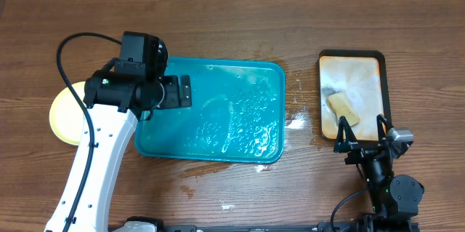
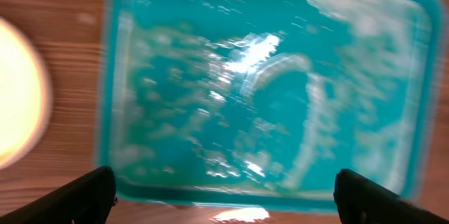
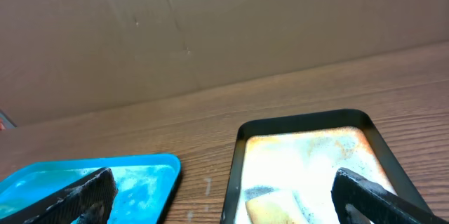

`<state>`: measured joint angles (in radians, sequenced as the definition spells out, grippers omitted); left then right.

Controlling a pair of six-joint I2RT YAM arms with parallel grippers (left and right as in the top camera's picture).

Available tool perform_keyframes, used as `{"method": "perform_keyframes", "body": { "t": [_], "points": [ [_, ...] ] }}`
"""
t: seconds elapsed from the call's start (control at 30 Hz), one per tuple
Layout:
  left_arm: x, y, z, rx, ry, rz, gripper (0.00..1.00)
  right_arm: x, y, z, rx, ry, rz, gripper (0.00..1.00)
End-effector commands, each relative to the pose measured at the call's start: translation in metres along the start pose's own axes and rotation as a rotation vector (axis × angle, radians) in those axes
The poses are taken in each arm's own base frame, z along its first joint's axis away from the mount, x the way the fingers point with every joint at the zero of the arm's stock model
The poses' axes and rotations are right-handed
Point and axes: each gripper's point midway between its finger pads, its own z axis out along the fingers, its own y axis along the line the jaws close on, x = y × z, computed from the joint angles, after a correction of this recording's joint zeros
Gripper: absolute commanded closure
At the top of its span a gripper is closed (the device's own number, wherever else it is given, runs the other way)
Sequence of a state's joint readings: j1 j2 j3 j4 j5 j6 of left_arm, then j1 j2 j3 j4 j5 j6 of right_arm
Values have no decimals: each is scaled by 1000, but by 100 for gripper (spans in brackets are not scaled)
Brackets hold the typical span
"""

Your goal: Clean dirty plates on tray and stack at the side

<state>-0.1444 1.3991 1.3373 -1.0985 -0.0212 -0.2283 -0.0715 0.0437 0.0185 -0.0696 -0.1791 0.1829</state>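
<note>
Wood tbl (image 1: 218, 21): wet teal tray (image 1: 240, 126), yellow plate (image 1: 62, 114) beside.

Wood table (image 1: 218, 21): teal tray (image 1: 218, 126) centre, black-rimmed tray (image 1: 360, 76) right, yellow plate (image 1: 64, 116) left.

Yellow plate (image 1: 62, 112) at far left half hidden under left arm (image 1: 102, 152); whether more plates lie beneath it, cannot tell; tray (image 1: 218, 116) left rim covered by left gripper (image 1: 185, 92); left wrist view blurred throughout; there, plate cut by left edge, wet marks on tray indistinct, fingers cut by bottom edge; sponge (image 1: 341, 107) near end partly behind right gripper (image 1: 361, 124); right wrist view cuts tray, black tray (image 3: 309, 122) and sponge at bottom edge.
</note>
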Motion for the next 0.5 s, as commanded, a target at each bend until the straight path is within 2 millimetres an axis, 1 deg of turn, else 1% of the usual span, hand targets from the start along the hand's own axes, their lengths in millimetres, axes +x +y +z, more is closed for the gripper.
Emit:
{"method": "perform_keyframes", "body": {
  "t": [0.0,0.07,0.13,0.23,0.27,0.37,0.47],
  "points": [
    [-28,32,-10,-194,-132,17,0,1,-1,0,1,-9,-3,0],
    [-51,27,-19,-178,-239,43,0,1,-1,0,1,-9,-3,0],
    [-71,19,-33,-142,-345,57,0,1,-1,0,1,-9,-3,0],
    [-100,10,-67,-88,-529,39,0,1,-1,0,1,-9,-3,0],
    [-109,7,-82,-66,-597,33,0,1,-1,0,1,-9,-3,0],
    [-127,2,-123,-23,-761,16,0,1,-1,0,1,-9,-3,0],
    [-133,0,-159,7,-883,4,0,1,-1,0,1,-9,-3,0]
  ]
}}
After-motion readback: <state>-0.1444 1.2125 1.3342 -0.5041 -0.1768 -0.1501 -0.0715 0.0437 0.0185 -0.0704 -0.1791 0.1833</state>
